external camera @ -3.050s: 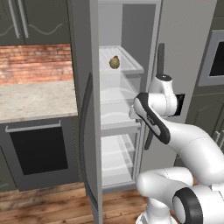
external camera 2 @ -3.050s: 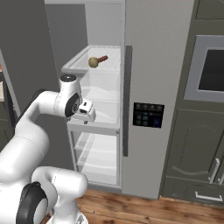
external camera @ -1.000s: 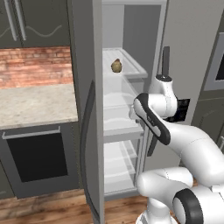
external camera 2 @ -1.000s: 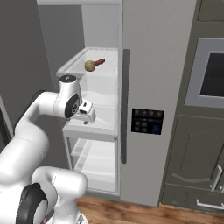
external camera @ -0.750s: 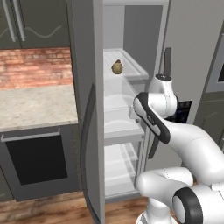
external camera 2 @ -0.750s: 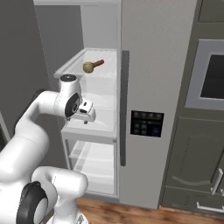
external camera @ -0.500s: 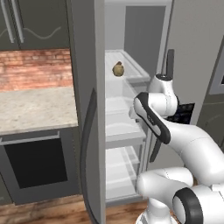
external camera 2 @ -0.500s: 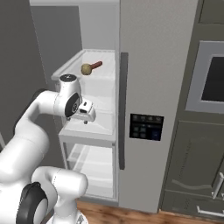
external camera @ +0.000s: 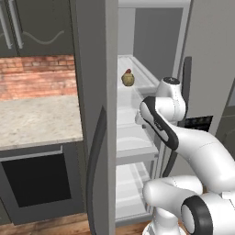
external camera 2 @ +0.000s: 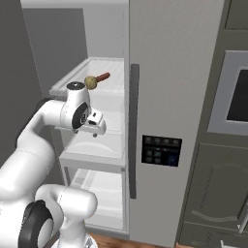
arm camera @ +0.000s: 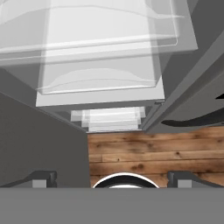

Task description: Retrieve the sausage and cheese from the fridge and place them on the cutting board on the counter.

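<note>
1. The white arm is rising from the base and bending in front of the open fridge (external camera: 151, 41), with its wrist sitting level with the middle shelf (external camera 2: 92, 147).
2. The tool (arm camera: 112, 177) is standing wide open, with its 2 dark fingertips (arm camera: 41, 177) far apart at the bottom of the hand view and nothing between them; it is pointing downward, looking over the stacked pale shelves toward the wooden floor (arm camera: 153, 153) below.
3. In the right base view the tool (external camera 2: 97, 131) is hanging just above the front edge of the middle shelf, holding nothing and touching nothing I can make out.
4. The left fridge door (external camera: 94, 114) is swinging open toward the camera in the left base view, its long dark curved handle (external camera: 94, 183) showing along its lower half; the right door (external camera 2: 169, 97) is sitting closed, carrying a dark vertical handle (external camera 2: 133, 131) and a dark control panel (external camera 2: 161, 150).
5. The cheese (external camera: 127, 79) is resting on the upper shelf (external camera 2: 104, 85), near that shelf's front edge, higher than the tool and well apart from it.
6. The sausage (external camera 2: 102, 77) is lying on the same upper shelf just behind the cheese (external camera 2: 90, 82), touching it or nearly so; in the left base view a small red end is peeking over the top of the cheese.
7. To the left of the fridge, a stone top (external camera: 36, 121) is running above a black oven front (external camera: 34, 181), with a brick wall (external camera: 36, 75) and dark wall cabinets (external camera: 36, 27) behind it.
</note>
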Tool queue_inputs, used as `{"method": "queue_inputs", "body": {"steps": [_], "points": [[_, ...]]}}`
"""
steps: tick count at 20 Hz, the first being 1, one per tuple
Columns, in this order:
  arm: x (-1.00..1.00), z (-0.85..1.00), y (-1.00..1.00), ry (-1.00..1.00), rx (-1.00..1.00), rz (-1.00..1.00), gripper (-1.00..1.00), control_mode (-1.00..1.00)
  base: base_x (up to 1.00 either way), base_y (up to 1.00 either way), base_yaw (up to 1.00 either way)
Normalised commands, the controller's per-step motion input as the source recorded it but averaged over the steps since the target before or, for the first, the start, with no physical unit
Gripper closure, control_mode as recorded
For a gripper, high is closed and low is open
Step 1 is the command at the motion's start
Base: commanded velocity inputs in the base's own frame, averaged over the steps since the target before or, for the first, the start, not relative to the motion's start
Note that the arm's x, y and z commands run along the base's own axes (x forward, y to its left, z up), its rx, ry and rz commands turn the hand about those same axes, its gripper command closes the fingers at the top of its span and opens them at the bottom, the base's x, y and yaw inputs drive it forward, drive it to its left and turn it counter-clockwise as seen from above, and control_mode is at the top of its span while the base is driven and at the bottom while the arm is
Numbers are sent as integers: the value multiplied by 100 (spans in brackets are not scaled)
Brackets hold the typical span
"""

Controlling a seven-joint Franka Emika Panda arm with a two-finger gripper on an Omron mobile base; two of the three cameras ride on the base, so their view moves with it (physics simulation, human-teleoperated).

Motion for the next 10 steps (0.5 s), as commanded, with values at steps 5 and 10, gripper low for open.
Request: {"method": "queue_inputs", "body": {"steps": [5, 10], "points": [[0, 0, 0, 0, 0, 0, -100, 100, 3, 0, 0], [0, 0, 0, 0, 0, 0, -100, 100, 0, 0, 0]]}}
